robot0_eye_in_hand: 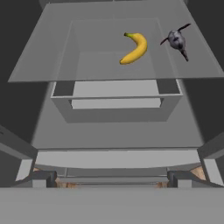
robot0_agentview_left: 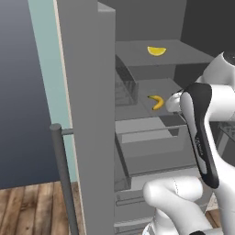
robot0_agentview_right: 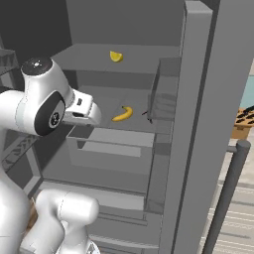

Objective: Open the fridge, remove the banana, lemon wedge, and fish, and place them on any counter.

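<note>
The fridge (robot0_agentview_left: 87,114) is standing open, its door rising as a broad grey slab left of centre in the left base view and right of centre in the right base view (robot0_agentview_right: 198,129), with a bar handle (robot0_agentview_left: 64,179) showing at the door's lower edge. The lemon wedge (robot0_agentview_left: 156,50) is lying on the top shelf, upper centre of both base views (robot0_agentview_right: 116,56). The banana (robot0_agentview_left: 157,102) is lying on the shelf below, mid-frame, and it is appearing in the upper centre of the hand view (robot0_eye_in_hand: 134,48). The fish (robot0_eye_in_hand: 177,40) is lying just right of the banana in the hand view, apart from it; in the right base view it is showing as a thin dark mark (robot0_agentview_right: 147,115) beside the banana (robot0_agentview_right: 122,114). The arm is reaching toward the middle shelf, the hand sitting at centre right in the left base view, close to the banana. The fingers are showing at the lower left and lower right of the hand view, so the pincer is parted wide, and it is holding nothing. Judged from this layout, the opening step is done and the first retrieval is in hand, no item yet removed. The next move is calling for an advance over the shelf edge and a descent onto the banana, keeping clear of the fish.
</note>
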Robot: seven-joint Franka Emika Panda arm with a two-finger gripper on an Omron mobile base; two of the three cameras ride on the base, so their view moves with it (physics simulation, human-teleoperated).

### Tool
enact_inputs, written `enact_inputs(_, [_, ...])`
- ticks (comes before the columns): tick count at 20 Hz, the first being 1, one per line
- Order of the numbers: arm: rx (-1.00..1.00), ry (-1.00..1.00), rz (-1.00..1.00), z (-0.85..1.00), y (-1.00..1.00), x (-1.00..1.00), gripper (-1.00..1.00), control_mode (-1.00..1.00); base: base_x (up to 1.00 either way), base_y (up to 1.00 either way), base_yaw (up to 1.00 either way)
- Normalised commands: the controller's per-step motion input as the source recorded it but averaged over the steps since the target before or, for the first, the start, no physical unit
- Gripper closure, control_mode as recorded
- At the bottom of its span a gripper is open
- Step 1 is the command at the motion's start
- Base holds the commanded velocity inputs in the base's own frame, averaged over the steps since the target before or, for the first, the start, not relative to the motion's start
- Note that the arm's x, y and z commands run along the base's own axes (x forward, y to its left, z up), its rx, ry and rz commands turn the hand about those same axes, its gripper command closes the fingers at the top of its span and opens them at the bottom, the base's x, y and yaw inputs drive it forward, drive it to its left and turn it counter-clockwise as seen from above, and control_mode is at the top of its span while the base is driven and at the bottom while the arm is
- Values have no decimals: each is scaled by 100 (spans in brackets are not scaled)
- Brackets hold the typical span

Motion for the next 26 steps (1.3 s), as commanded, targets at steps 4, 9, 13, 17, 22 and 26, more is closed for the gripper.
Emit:
enact_inputs(4, [0,0,0,0,0,0,-100,100,8,-1,-1])
enact_inputs(9, [0,0,0,0,0,0,-100,100,0,0,0])
enact_inputs(13, [0,0,0,0,0,0,-100,100,0,-3,0])
enact_inputs(17, [-1,-1,1,6,0,0,-100,-100,0,0,0])
enact_inputs(22, [-8,0,2,34,0,11,-100,-100,0,0,0])
enact_inputs(26, [-6,0,0,18,-7,0,-100,-100,0,0,0])
